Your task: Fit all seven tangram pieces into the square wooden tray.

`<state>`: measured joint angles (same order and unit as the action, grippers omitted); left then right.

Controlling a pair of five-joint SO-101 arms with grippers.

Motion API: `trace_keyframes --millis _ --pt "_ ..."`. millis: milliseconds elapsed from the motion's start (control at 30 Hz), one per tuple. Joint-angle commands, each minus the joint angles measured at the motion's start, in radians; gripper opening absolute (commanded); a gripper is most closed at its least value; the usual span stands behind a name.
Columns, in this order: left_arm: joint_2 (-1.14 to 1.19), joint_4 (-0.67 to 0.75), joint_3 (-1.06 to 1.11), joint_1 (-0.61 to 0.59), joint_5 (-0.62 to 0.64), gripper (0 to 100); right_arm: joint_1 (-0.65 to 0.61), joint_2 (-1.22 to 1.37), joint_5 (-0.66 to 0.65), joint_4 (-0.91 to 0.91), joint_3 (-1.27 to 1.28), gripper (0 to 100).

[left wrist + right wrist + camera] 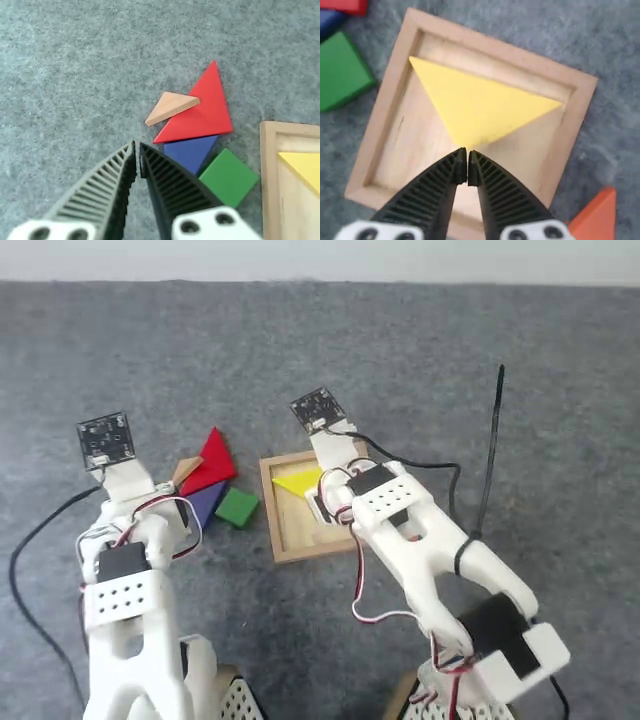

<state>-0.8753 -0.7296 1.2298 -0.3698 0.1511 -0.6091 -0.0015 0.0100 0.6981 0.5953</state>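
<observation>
The square wooden tray point(287, 548) point(577, 120) lies at mid-table and holds a large yellow triangle point(297, 481) point(475, 107) against its far rim. My right gripper point(467, 152) is shut over the tray, its tips at the yellow triangle's near corner. To the tray's left lie a red triangle point(212, 465) point(202, 112), a small tan triangle point(170, 106) overlapping it, a blue piece point(190, 152) and a green square point(237, 507) point(228, 177). My left gripper point(137, 145) is shut and empty just short of the blue piece. An orange triangle point(597, 220) lies outside the tray.
Grey carpet covers the table. A black cable point(490, 455) runs along the right of the tray, past the right arm. Open carpet lies beyond the pieces toward the far edge.
</observation>
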Motion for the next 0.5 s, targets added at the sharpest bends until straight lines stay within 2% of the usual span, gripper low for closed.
trace_keyframes --millis 0,267,467 --pt "-0.006 0.026 -0.03 -0.006 0.005 1 -0.007 0.053 0.008 -0.019 -0.072 0.7" --pt "-0.008 0.026 -0.03 -0.006 0.005 1 -0.002 0.217 0.009 -0.004 -0.215 0.7" --pt "-0.006 0.026 -0.03 -0.006 0.005 1 -0.002 0.225 0.005 0.002 -0.244 0.7"
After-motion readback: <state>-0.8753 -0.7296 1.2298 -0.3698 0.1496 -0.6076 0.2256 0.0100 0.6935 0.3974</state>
